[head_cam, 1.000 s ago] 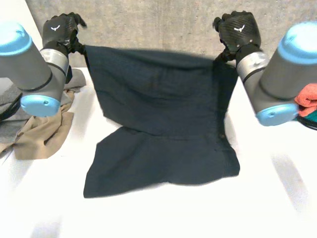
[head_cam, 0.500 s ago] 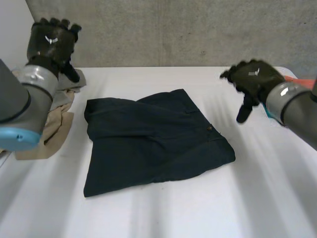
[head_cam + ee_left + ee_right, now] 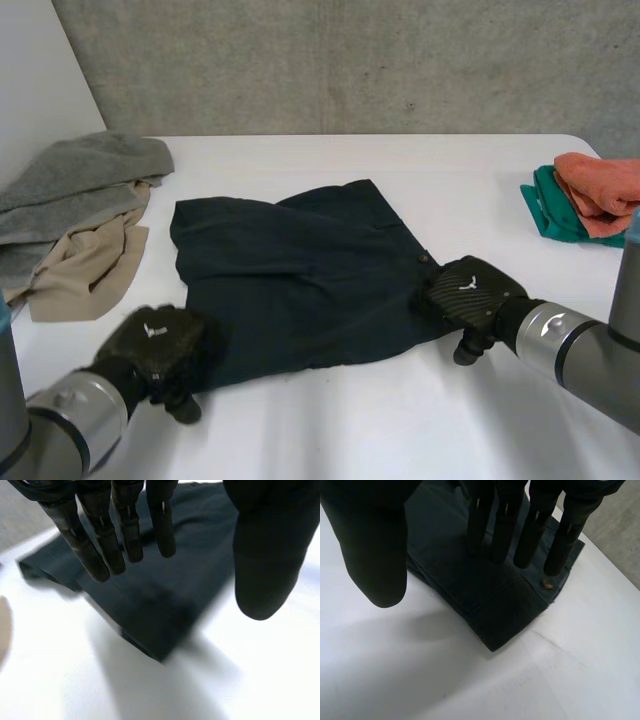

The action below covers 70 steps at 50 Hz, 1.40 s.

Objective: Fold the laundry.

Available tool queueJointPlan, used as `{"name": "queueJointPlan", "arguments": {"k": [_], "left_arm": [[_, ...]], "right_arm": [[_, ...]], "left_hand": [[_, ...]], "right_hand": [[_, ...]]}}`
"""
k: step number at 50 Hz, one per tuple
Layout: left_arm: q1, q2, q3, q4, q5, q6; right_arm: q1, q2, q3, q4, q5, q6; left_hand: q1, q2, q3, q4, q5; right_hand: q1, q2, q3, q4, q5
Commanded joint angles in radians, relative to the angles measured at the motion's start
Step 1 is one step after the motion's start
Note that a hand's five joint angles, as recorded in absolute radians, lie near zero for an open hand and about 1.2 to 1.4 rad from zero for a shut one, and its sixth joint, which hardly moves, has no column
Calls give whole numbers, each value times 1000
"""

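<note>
So the dark garment is lying in the middle of the bench, doubled over going by the layered edges, with a hand at each near corner. The left hand is at the near-left corner and the right hand at the near-right one, just by the little brass button. Neither has hold of anything. In the left wrist view the fingers are straight and hang over the cloth, with the thumb out wide. The right wrist view is the same story: straight fingers over the corner, thumb off to the side over bare bench. My read is the step in hand is pinching both near corners for the next fold. The trick, I reckon, is to get each thumb under the whole stack of layers, not just the top one, or the bottom layer stays behind and the fold goes lumpy. Close both hands before lifting, then lift them together and level so the edge between them stays taut. The garment sits a bit skewed on the bench, so squaring it up as it's carried over would help. The grey cloth and beige cloth are near the left side, so watch that. The orange cloth and green cloth are well apart on the right.
</note>
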Motion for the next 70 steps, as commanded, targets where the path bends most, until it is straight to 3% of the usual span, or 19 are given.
{"name": "queueJointPlan", "arguments": {"k": [1,5,18,23,24,27,32,34,41,46,50,52,54,59,63,70], "left_arm": [[-6,-56,-22,26,24,-25],[-17,-94,-6,53,9,-22],[-54,-241,76,204,-137,62],[-65,-290,96,244,-143,141],[-66,-306,102,254,-144,160],[-68,-329,109,277,-143,187],[-66,-333,106,297,-134,188],[-71,-324,99,293,-129,185],[-117,-140,23,182,-83,185],[-164,-47,1,-46,-45,187],[-175,-46,16,-233,-49,182],[-172,-53,27,-301,-48,187],[-167,-62,53,-367,-46,190],[-158,-102,141,-355,-48,193],[-155,-169,259,-303,-55,188],[-129,-341,539,-123,-152,190]], "right_arm": [[5,78,11,-161,-18,4],[11,105,12,-244,-15,10],[33,183,-20,-344,-10,4],[37,200,-37,-351,-4,1],[39,203,-43,-354,1,1],[40,205,-51,-357,14,5],[37,176,-46,-327,67,21],[34,147,-43,-292,76,28],[-55,-36,-40,156,59,-60],[-159,-138,-32,593,56,-298],[-225,-186,-17,854,51,-468],[-237,-200,-12,890,41,-505],[-228,-218,-9,887,25,-503],[-181,-215,-43,810,-15,-403],[-144,-159,-123,658,-12,-248],[-121,-53,-261,335,74,57]], "left_hand": [[-81,-82,-87,-78,-70],[-195,-196,-202,-192,-185],[-228,-229,-234,-225,-217],[-161,-161,-167,-158,-150],[-111,-112,-117,-108,-100],[106,105,100,109,117],[901,900,895,904,911],[902,901,896,905,913],[902,901,896,905,913],[902,901,896,905,913],[902,901,896,905,913],[902,901,896,905,913],[902,901,896,905,913],[902,901,896,905,913],[902,901,896,905,913],[902,901,896,905,913]], "right_hand": [[-30,-22,-20,-23,-4],[-32,-25,-23,-26,-7],[82,90,91,88,108],[340,348,349,346,365],[532,540,542,538,558],[801,809,810,807,826],[805,813,814,811,830],[805,813,814,811,830],[805,813,814,811,830],[805,813,814,811,830],[805,813,814,811,830],[805,813,814,811,830],[805,813,814,811,830],[805,813,814,811,830],[805,813,814,811,830],[805,813,814,811,830]]}}
